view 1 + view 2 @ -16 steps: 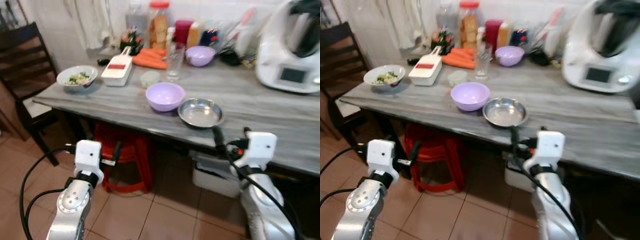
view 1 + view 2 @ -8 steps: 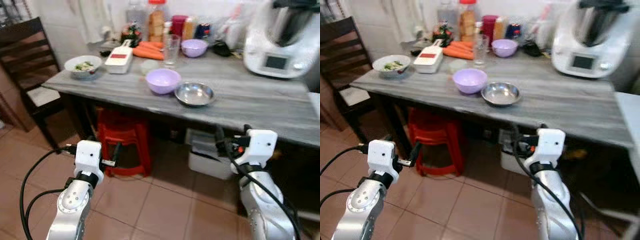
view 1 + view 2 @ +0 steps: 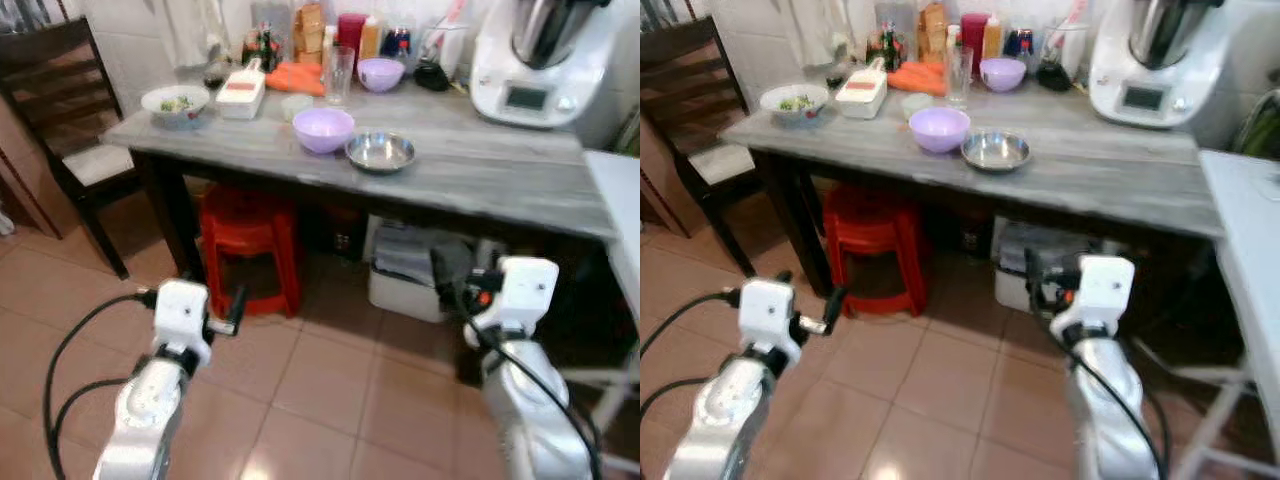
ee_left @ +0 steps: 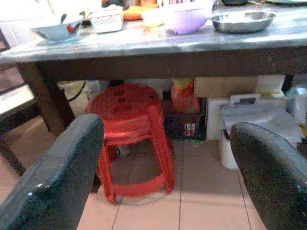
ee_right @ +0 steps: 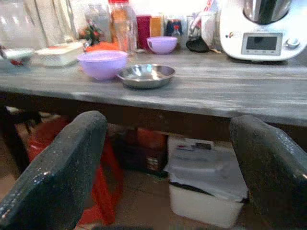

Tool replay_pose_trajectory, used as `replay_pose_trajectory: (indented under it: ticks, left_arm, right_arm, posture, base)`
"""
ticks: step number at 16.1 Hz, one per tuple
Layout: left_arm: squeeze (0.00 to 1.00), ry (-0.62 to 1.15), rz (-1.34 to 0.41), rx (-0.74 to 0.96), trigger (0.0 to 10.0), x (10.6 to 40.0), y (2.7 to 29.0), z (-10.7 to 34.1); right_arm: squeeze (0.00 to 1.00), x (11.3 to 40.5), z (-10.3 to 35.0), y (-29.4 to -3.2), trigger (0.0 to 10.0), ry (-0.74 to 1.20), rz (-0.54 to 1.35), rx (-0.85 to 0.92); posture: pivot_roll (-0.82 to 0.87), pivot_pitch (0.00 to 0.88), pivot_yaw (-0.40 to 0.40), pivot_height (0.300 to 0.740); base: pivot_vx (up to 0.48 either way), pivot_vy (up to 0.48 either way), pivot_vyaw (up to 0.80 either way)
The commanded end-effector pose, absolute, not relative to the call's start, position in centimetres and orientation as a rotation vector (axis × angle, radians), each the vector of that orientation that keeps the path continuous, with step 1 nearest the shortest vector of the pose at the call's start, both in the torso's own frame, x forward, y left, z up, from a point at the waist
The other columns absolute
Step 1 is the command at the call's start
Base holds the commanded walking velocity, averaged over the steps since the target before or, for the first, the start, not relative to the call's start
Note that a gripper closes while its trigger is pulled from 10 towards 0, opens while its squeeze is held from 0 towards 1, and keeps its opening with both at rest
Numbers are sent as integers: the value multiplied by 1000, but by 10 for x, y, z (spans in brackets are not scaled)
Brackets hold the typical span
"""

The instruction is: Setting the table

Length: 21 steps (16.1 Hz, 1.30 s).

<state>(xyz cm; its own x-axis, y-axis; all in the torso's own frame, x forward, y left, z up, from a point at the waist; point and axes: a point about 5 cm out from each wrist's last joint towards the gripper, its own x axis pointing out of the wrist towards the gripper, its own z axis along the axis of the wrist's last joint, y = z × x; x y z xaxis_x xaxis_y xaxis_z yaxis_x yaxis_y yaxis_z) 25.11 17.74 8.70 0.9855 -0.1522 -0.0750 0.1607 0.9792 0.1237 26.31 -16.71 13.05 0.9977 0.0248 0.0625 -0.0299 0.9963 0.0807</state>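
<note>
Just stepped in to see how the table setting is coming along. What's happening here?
Nothing is being handled yet. The robot stands on the tiled floor a little way from the grey table, with its left pincer and right pincer open, empty and held above tabletop height. On the table sit a purple bowl and a steel dish side by side, untouched. A red stool is underneath.

No legible text. Kitchen machine (image 5: 263,29) at 1 o'clock on the table has a display panel (characters too blurred to read).

Lilac bowl (image 3: 323,129) — silver dish (image 3: 380,151) — grey streaked table (image 3: 500,180), red stool (image 3: 249,245).
</note>
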Motion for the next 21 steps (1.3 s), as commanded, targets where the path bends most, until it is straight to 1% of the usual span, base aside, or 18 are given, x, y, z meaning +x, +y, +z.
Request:
replay_pose_trajectory:
  ticks: [1,2,3,8,12,15,17,21]
  left_arm:
    - [0,44,-163,142,10000,254,180,92]
    - [0,22,-201,119,10000,254,178,95]
    - [0,17,-202,122,10000,254,177,96]
    - [0,-13,-224,100,10000,256,167,101]
    - [0,-15,-229,99,10000,256,166,101]
    - [0,-18,-240,90,10000,257,163,102]
    - [0,-19,-244,87,10000,257,162,102]
    - [0,-20,-258,81,10000,257,160,102]
  right_arm:
    - [0,264,135,-164,10000,-77,36,81]
    - [0,265,135,-165,10000,-78,35,81]
    - [0,265,136,-165,10000,-78,34,82]
    - [0,267,136,-164,10000,-77,40,81]
    - [0,268,137,-164,10000,-79,43,80]
    - [0,268,138,-164,10000,-80,42,77]
    - [0,267,138,-164,10000,-81,42,74]
    - [0,268,139,-164,10000,-87,44,77]
  posture:
    - [10,0,-8,740]
    - [10,0,-8,740]
    - [8,0,-6,740]
    - [12,0,-11,740]
    - [11,0,-11,740]
    - [7,0,-11,740]
    - [6,0,-10,740]
    - [5,0,-10,740]
  base:
    - [0,0,0]
    - [0,0,0]
    - [0,0,0]
    - [0,0,-544]
    - [0,0,0]
    - [0,-322,-158]
    - [0,-375,-525]
    - [0,-478,-783]
